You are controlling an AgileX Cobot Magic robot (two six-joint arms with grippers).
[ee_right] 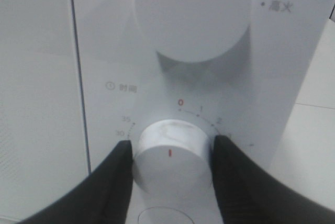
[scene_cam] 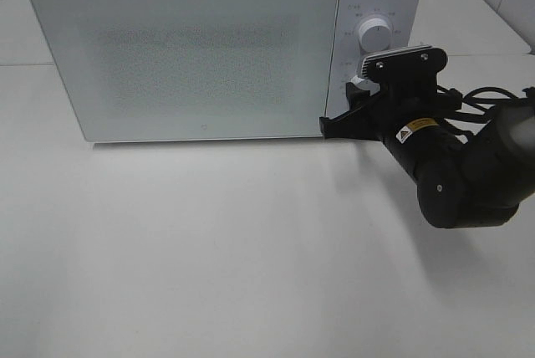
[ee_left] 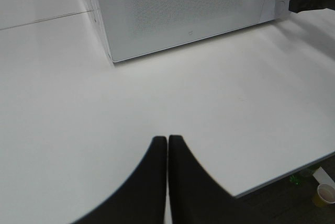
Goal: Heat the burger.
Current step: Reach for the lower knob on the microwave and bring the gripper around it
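From the high camera you see a boxy white microwave (scene_cam: 201, 57) standing towards the desk's (scene_cam: 209, 249) far edge. Its door is shut and its wide panel is frosted and finely speckled (opaque, so you cannot tell where the burger sits). The right arm comes in from the desk's right side with its matte black links bent at the elbow. The right gripper (scene_cam: 343, 114) is up against the control strip, just below the round white upper knob (scene_cam: 374, 34).

The left wrist camera shows you the left gripper (ee_left: 167, 141) over smooth, bare white desk, close to one of its edges. Its two curved black fingers (ee_left: 146, 182) are closed flat against each other with nothing between them. The microwave's front stands well apart from it.

The right wrist camera looks straight at the panel. The glossy, cylindrical timer knob (ee_right: 170, 153) has a red tick on its face and sits between two tapered black pads (ee_right: 107, 182). Each pad touches one side of it, so the right gripper is clenched on that knob.
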